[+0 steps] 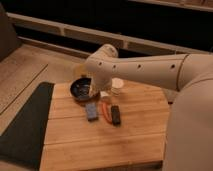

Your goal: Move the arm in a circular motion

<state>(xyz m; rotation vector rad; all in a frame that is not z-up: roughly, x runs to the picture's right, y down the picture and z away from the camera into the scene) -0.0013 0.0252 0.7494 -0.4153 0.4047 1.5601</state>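
Note:
The arm (145,70) is cream-white, made of thick smooth segments with a row of small dark holes. It reaches in from the right across the wooden table (100,145). Its rounded elbow (104,59) is above the table's back edge, and the end segment points down from there. The gripper (103,94) hangs well above the table's back part, between a dark bowl (80,90) and a white cup (117,86).
A blue block (91,111), an orange object (106,111) and a black object (116,115) lie side by side mid-table, just in front of the gripper. A dark mat (25,125) lies left of the table. A dark wall with ledges runs behind.

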